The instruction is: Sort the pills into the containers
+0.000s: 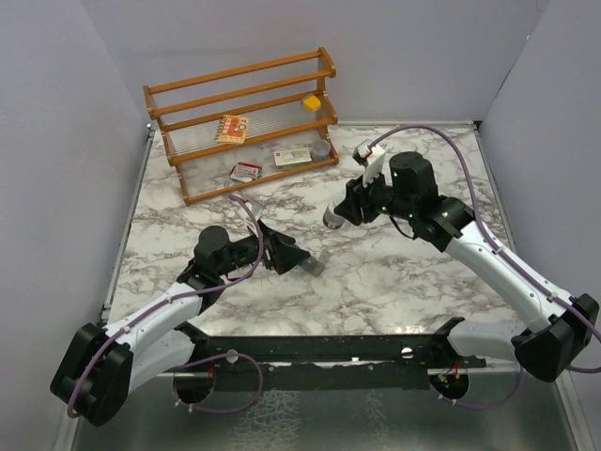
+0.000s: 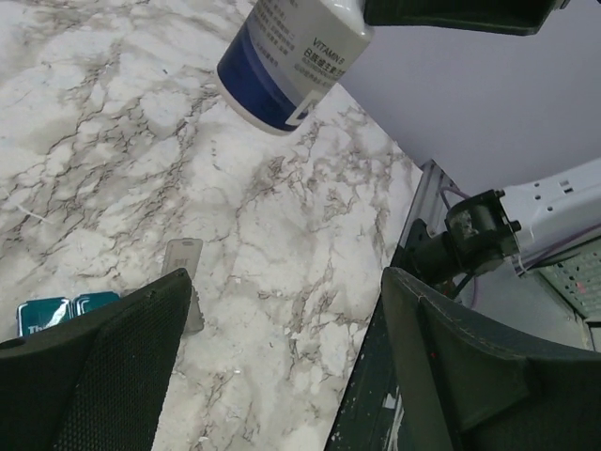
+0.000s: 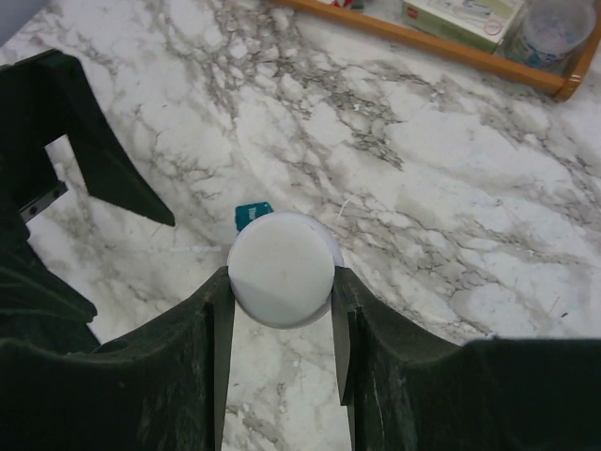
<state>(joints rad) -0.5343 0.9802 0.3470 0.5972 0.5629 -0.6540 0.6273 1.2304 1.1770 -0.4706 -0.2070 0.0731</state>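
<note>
Containers (image 2: 56,315) first: a short strip of joined compartments, teal lids at one end and a translucent grey flap standing up at the other. It lies flat on the marble-patterned tabletop (image 1: 376,282), just beside my left finger and partly hidden behind it. I judge it to be thin moulded plastic, very light, stiff enough to lift by one end. The little hinged lids look like the weak part. I would grip it across its long side walls, never by a flap, and expect it to skid on this smooth top if I nudge it instead of pinching it.

My left gripper (image 2: 286,282) is spread wide and holds nothing. My right gripper (image 3: 282,291) is clamped on the vitamin bottle (image 2: 291,56), its pads against the sides of the white round end. The bottle hangs tilted, clear of the table and above the strip. It is glossy and round, so I judge it could twist in the pads if I tip it fast. I can see no loose pills anywhere.

The tabletop is hard, flat and slick, so a dropped pill would probably roll. Plain grey walls close the space on three sides. A wooden rack (image 1: 244,122) with small boxes stands at the far edge, well apart from both grippers.
</note>
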